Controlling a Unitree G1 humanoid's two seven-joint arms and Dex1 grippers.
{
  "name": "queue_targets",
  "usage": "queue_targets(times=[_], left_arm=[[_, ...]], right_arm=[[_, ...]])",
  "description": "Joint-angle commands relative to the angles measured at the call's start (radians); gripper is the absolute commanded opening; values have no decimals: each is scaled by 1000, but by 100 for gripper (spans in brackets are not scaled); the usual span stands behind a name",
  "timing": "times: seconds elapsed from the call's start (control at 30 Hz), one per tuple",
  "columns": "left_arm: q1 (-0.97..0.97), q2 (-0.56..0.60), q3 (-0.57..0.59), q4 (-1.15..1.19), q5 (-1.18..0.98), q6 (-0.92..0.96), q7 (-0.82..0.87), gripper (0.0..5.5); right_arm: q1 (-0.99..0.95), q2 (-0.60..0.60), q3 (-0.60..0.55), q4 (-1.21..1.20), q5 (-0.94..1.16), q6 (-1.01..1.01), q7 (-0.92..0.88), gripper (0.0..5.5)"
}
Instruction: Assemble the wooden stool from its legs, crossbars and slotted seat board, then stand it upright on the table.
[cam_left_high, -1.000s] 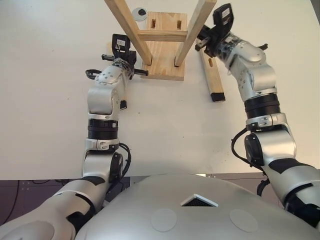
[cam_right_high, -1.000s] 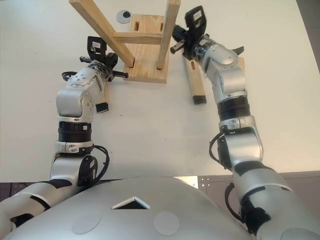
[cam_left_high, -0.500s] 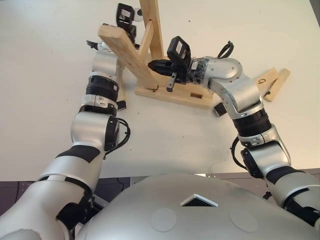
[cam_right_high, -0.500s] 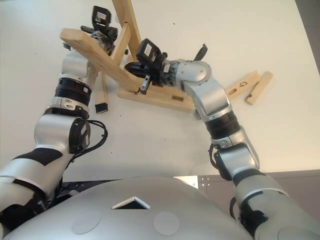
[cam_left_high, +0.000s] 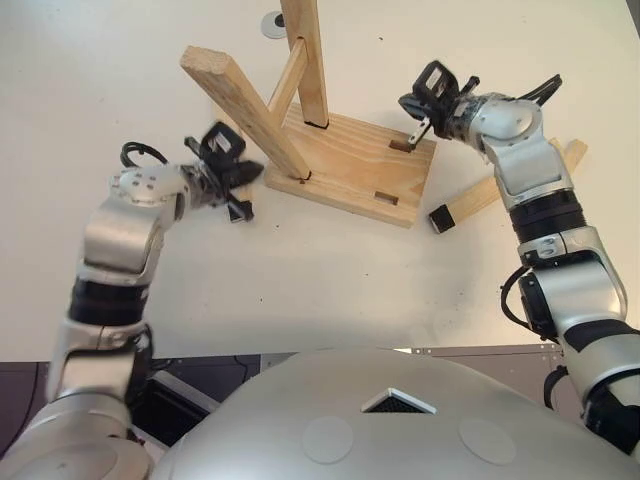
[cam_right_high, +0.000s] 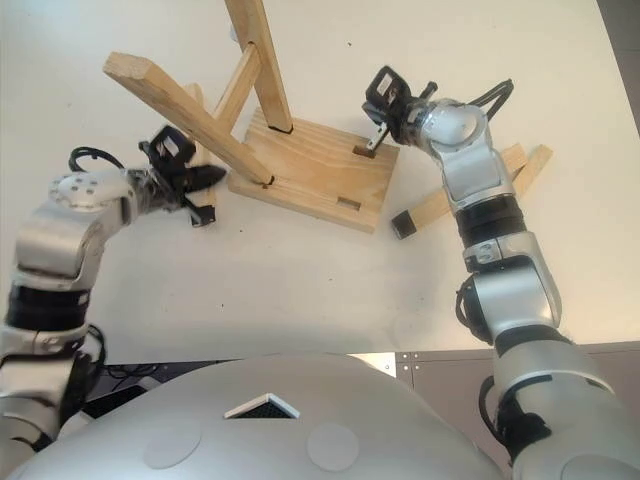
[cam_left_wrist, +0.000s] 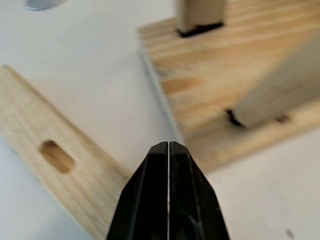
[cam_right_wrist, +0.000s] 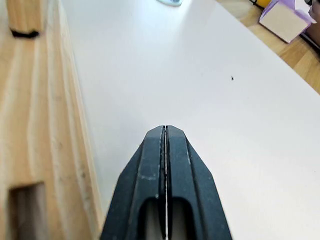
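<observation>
Left claw (cam_left_wrist: 169, 146) and right claw (cam_right_wrist: 165, 130) closed, empty, beside seat board (cam_left_high: 352, 165)

1. Table (cam_left_high: 100, 60): plain white, no pattern.
2. Seat board (cam_left_high: 350, 165): pale natural wood with fine lengthwise grain streaks. Its open slots read dark brown.
3. Upright leg (cam_left_high: 305, 55), tilted leg (cam_left_high: 240, 105) and crossbar (cam_left_high: 287, 85): the same pale wood, with a thin dark line around each leg base at the board.
4. Loose leg (cam_left_high: 475, 195): pale wood with a black end face.
5. Left hand (cam_left_wrist: 169, 146) and right hand (cam_right_wrist: 165, 129): black fingers.
6. Disc (cam_left_high: 271, 20): grey with a dark centre.
</observation>
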Motion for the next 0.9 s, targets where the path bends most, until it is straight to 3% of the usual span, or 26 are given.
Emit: queue_targets(times=[0.03, 0.33, 0.57, 0.9], left_arm=[[63, 82, -89, -185, -65, 63, -88, 0], [-112, -259, -140, 171, 53, 79, 250, 0], [-168, -329, -115, 308, 115, 9, 344, 0], [-283, -503, -65, 484, 135, -101, 409, 0]], right_arm=[[-12, -10, 63, 113, -96, -96, 2, 1], [3, -13, 93, 63, -136, -113, 112, 1], [131, -6, 128, -281, -48, 45, 322, 1], [112, 17, 89, -234, -89, 122, 196, 1]])
